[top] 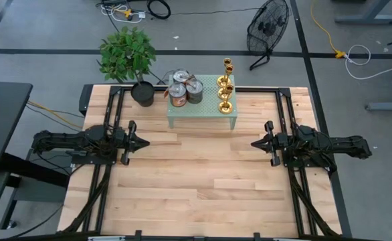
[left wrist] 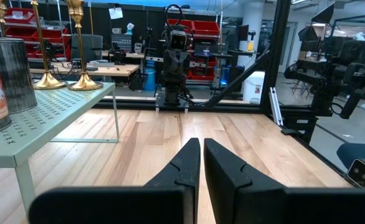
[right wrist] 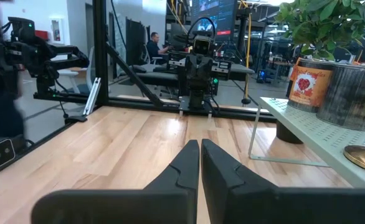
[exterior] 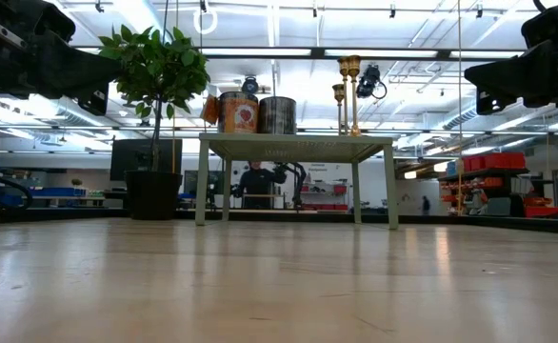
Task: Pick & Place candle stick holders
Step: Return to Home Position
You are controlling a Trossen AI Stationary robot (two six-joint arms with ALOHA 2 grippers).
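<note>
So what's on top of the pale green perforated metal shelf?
Three shiny gold candle stick holders at its right-arm end, three round silver-lidded tins at the other. The shelf surface under their bases is covered. Left gripper and right gripper rest shut.

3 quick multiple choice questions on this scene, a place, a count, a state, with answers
1. Where do the candle stick holders stand? A) on the bare table B) on the green shelf, at its end nearer the right gripper C) on the floor
2. How many are there? A) one B) five C) three
3. The left gripper and right gripper are: A) both shut, empty B) both open C) right shut on a holder
1 B: high view shows them there. 2 C: three gold ones in a row. 3 A: wrist views show fingers together, nothing between.
</note>
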